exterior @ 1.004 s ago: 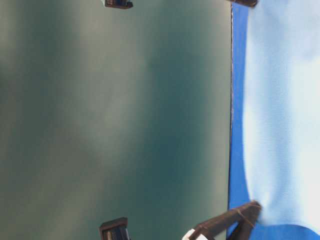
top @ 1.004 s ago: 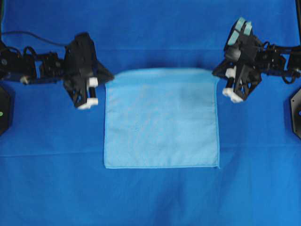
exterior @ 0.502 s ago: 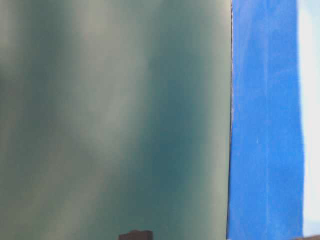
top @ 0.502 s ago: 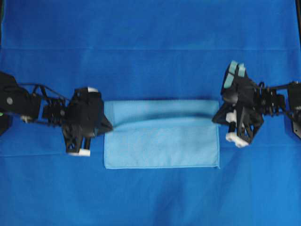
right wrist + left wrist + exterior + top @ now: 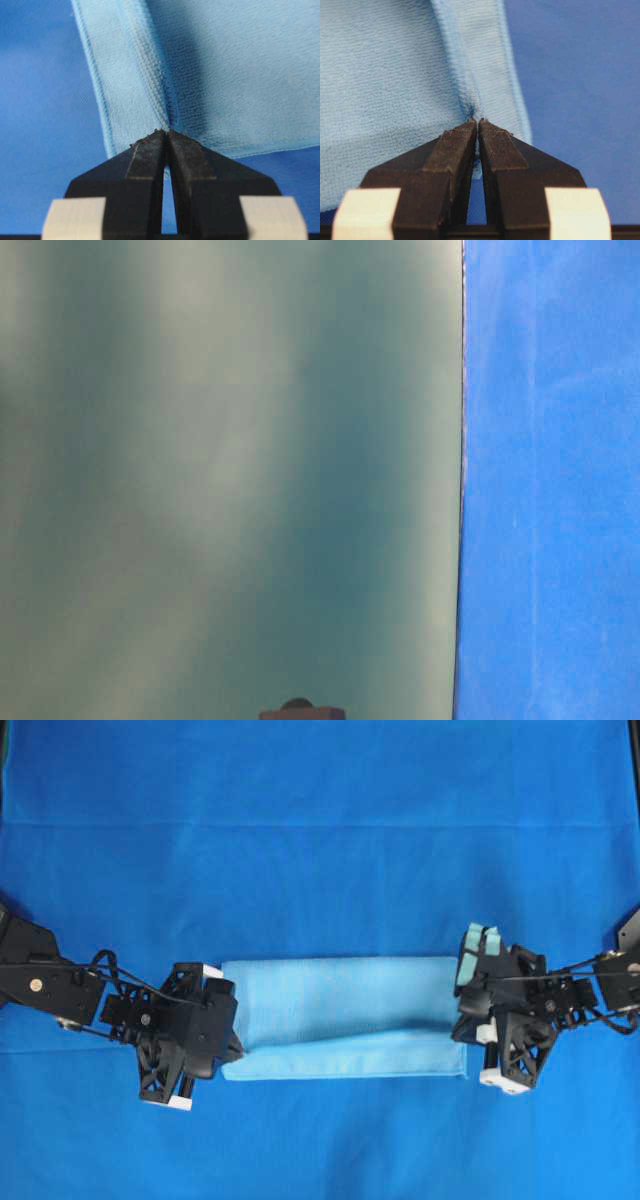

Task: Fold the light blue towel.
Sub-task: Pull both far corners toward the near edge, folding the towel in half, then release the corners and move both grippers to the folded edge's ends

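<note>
Mid-fold, first fold by the look of it. Light blue towel (image 5: 345, 1010) lies near the middle of the counter (image 5: 320, 820), doubled over on itself into a wide band, its upper layer carried most of the way toward the near edge, a strip of the lower layer showing along the front. Left claw (image 5: 477, 125) pinched tight on a corner of cloth at the towel's left end; right claw (image 5: 166, 134) likewise clamped on the corner at the right end, jaws closed with only fabric between them. Nothing useful in the table-level view, only blue cover and a blurred wall.

Probably next: bring both held corners down onto the near hem, level with each other, edges matched, cloth taut between, then release and lift clear without dragging the top layer.
</note>
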`<state>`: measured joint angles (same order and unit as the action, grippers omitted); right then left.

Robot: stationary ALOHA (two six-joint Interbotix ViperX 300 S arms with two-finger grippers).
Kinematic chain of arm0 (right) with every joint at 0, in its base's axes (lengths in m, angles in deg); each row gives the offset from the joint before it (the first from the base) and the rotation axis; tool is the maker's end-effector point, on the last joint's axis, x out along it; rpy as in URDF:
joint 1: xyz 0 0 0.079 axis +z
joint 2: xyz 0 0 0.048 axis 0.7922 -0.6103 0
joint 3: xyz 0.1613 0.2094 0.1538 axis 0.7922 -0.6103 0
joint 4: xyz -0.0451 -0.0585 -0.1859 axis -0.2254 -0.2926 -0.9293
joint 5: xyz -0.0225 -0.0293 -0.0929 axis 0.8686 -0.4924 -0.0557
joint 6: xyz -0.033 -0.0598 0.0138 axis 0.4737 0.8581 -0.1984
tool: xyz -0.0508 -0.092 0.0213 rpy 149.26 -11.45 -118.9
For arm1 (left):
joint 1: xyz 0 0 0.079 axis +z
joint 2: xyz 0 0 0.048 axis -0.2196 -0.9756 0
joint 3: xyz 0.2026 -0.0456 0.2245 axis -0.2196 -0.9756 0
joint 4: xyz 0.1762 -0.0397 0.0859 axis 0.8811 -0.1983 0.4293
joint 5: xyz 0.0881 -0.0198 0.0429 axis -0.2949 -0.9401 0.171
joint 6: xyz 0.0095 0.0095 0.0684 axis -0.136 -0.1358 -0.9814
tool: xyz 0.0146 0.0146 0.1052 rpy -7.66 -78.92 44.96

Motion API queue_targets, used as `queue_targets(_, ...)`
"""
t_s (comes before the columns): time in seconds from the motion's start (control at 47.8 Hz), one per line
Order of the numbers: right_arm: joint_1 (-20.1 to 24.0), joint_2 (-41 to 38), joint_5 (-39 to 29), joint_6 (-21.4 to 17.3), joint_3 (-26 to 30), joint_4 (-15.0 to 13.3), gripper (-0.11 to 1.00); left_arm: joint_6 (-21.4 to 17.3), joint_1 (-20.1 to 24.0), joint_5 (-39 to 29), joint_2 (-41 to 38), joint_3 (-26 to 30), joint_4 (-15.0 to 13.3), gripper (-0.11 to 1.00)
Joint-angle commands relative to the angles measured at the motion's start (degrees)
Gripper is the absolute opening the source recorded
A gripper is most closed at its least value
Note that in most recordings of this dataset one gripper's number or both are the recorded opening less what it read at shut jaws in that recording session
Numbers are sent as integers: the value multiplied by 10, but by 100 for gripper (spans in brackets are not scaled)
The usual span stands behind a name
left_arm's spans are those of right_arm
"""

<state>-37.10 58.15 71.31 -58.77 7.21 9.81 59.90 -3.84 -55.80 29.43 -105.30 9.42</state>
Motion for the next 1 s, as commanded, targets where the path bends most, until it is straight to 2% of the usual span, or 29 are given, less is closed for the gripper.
queue_targets(0.0,2,0,5,-1,11,2,3,0,-1,1,4,15,-2,3)
queue_targets(0.356,2,-1,30,-1,11,1,3,1,-1,4,4,18,-1,4)
queue_targets(0.418,2,0,30,-2,11,1,3,2,-1,4,4,18,-2,11)
queue_targets(0.502,1,0,31,-2,14,1,4,1,-1,1,10,18,-2,33)
queue_targets(0.544,2,1,30,-2,16,1,10,-1,-1,-1,16,19,-2,45)
queue_targets(0.627,2,8,24,0,18,-1,37,-9,-2,-5,28,18,-2,71)
queue_targets(0.669,2,14,18,3,20,-4,49,-11,-1,-11,36,18,-1,77)
queue_targets(0.732,2,26,8,6,21,-12,63,-13,4,-24,51,18,-1,76)
queue_targets(0.774,1,35,1,6,21,-20,66,-14,7,-31,58,18,-1,74)
queue_targets(0.878,-12,63,-11,6,17,-46,59,-15,25,-44,72,13,0,72)
queue_targets(0.983,-53,75,-15,6,6,-65,60,-16,61,-47,76,5,0,72)
